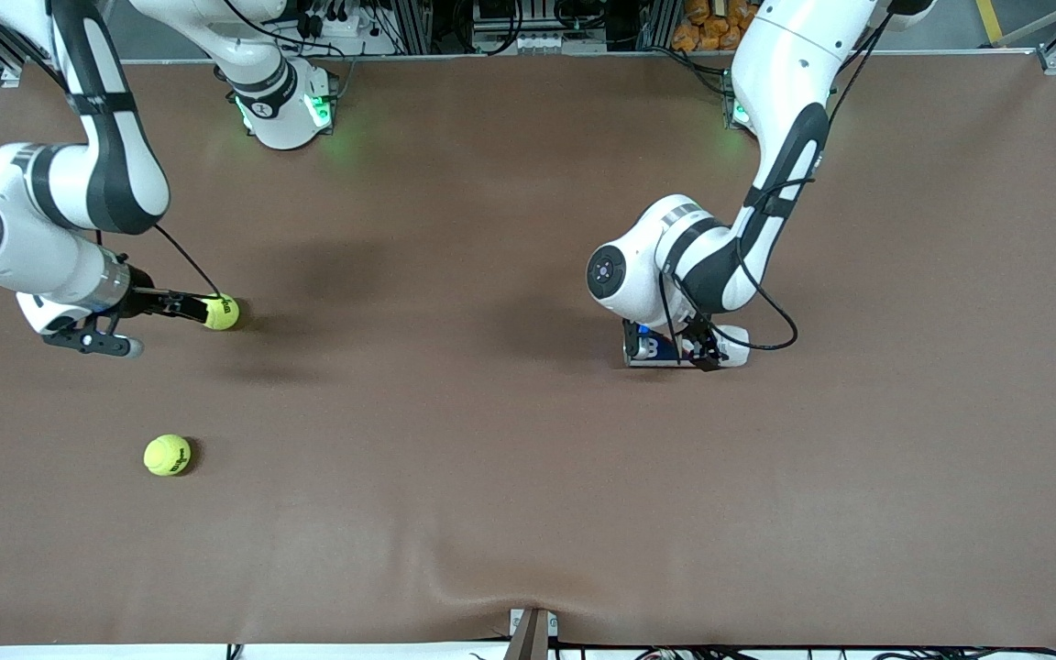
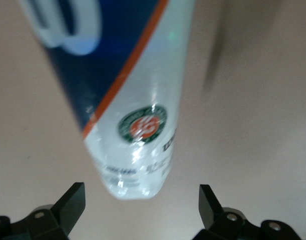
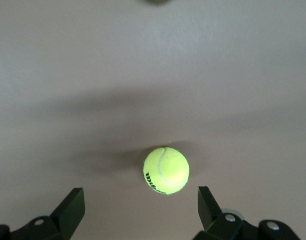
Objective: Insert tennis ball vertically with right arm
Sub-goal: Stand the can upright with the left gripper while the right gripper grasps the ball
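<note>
Over the right arm's end of the table, the right end effector [image 1: 187, 307] hangs well above the surface with its fingers [image 3: 72, 206] spread wide and nothing between them; a tennis ball [image 3: 166, 170] sits on the brown table [image 1: 491, 477] below the fingertips, not touched by them as far as the right wrist view shows. In the front view this ball [image 1: 221, 312] lies right at the tip of the end effector. The right arm [image 1: 79, 183] bends down to it from its base at the table's edge by the robots.

Near the middle of the table, the left end effector [image 1: 707, 353] is down low, fingers [image 2: 67, 205] also wide apart and gripping nothing. Just ahead of them lies a clear plastic ball tube [image 2: 127, 100] with a blue and orange label and a round green and red emblem, on its side on the table; whether anything is inside cannot be told. The left arm [image 1: 766, 183] covers part of the tube in the front view.

Two tennis balls are in sight: the one at the right end effector and a second ball [image 1: 167, 455] nearer to the front camera, well apart from the first. One tube is seen. Wide bare table lies between the two arms and along the edge nearest the front camera.
</note>
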You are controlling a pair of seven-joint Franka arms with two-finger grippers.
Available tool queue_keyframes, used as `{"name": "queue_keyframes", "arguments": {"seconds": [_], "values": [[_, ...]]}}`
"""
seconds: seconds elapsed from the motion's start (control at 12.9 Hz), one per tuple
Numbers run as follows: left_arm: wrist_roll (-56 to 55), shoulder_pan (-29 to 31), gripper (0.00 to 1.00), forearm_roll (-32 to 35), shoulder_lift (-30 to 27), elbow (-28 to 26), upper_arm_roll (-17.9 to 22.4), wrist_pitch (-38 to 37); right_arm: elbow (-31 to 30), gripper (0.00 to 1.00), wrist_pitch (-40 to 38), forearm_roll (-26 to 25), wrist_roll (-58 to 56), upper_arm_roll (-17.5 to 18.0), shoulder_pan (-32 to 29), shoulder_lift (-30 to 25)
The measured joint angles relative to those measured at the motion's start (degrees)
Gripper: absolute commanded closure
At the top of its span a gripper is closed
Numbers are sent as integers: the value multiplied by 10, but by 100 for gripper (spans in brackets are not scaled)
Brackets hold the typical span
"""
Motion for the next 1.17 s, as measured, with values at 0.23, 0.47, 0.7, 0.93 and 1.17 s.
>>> {"name": "queue_keyframes", "arguments": {"seconds": [0.23, 0.47, 0.7, 0.93, 1.17], "values": [[-1, 0, 0, 0, 1, -7, 0, 6, -14, 0, 15, 0, 0, -1, -11, 17], [-8, 1, 0, 0, 1, -8, 0, 15, -37, 0, 66, 0, 0, -1, -12, 32], [-12, 17, 0, 0, 2, -9, 1, 38, -83, 0, 147, 0, 0, -1, -13, 48], [-18, 24, 0, 0, 10, -11, 0, 47, -100, 0, 163, 0, 0, -1, -14, 61], [-19, 23, 6, 0, 17, -11, 0, 54, -101, 0, 164, 0, 0, -2, -14, 75]]}}
